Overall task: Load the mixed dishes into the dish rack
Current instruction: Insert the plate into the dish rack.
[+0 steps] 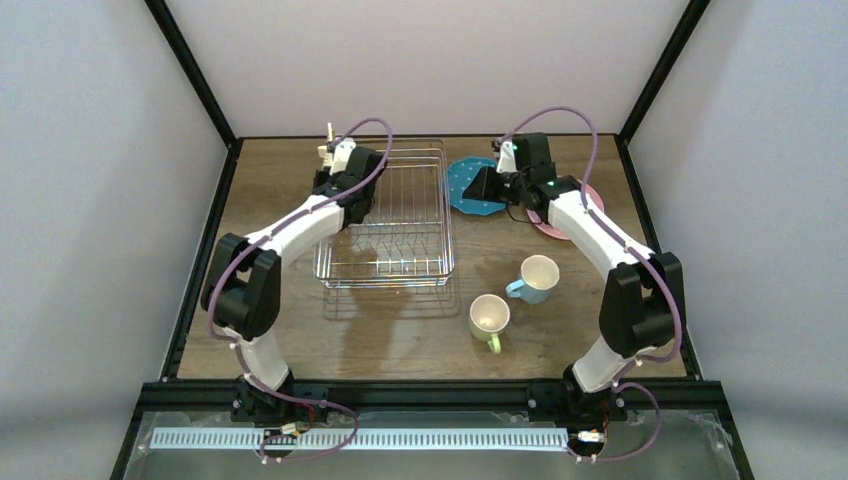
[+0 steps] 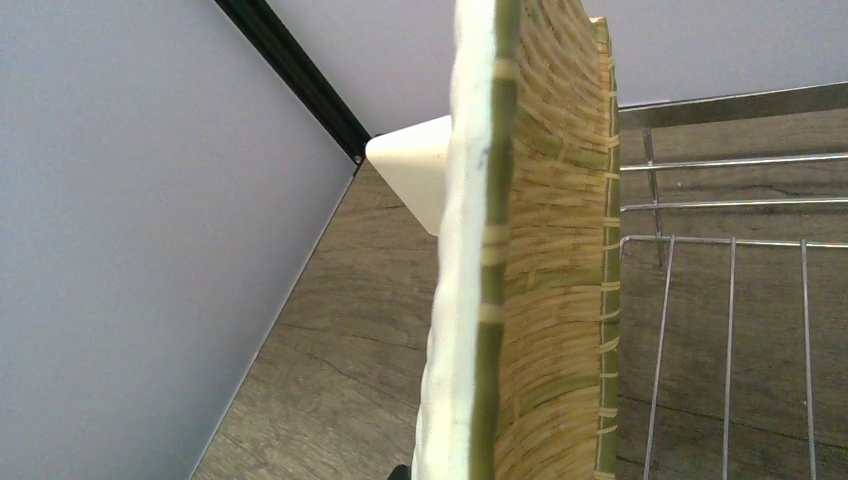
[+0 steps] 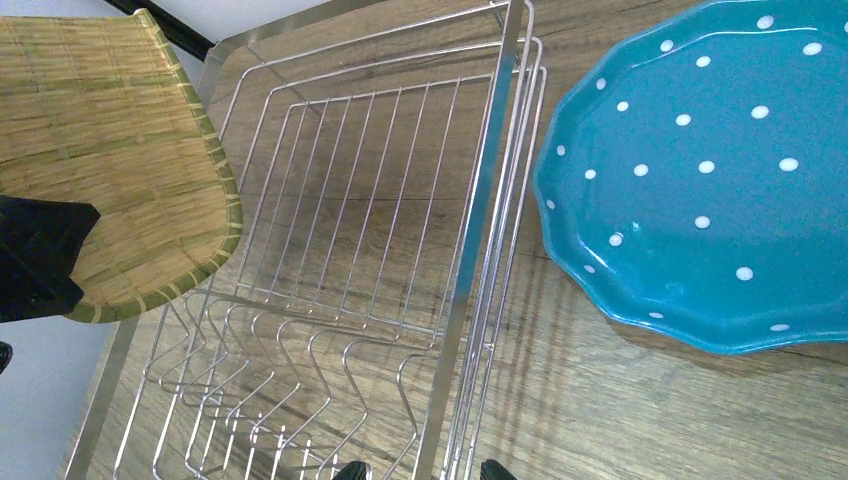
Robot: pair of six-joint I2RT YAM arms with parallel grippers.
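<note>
My left gripper (image 1: 332, 160) is shut on the tan woven-look plate (image 2: 545, 300) and holds it on edge above the far left corner of the dish rack (image 1: 385, 215). It shows as a thin sliver in the top view (image 1: 327, 146). My right gripper (image 3: 420, 470) is open and empty, hovering with the rack's right rim (image 3: 480, 250) seen between its fingertips. The teal dotted plate (image 3: 700, 180) lies just right of the rack. The pink plate (image 1: 592, 205) lies partly under my right arm. The light-blue mug (image 1: 535, 278) and the yellow-green mug (image 1: 489, 318) stand upright in front. The bowl is out of view.
The rack holds no dishes, and its bent wire dividers (image 3: 300, 380) run along the near part. The black frame post (image 2: 290, 75) and grey wall stand close behind the held plate. Bare wood table (image 1: 400, 335) lies in front of the rack.
</note>
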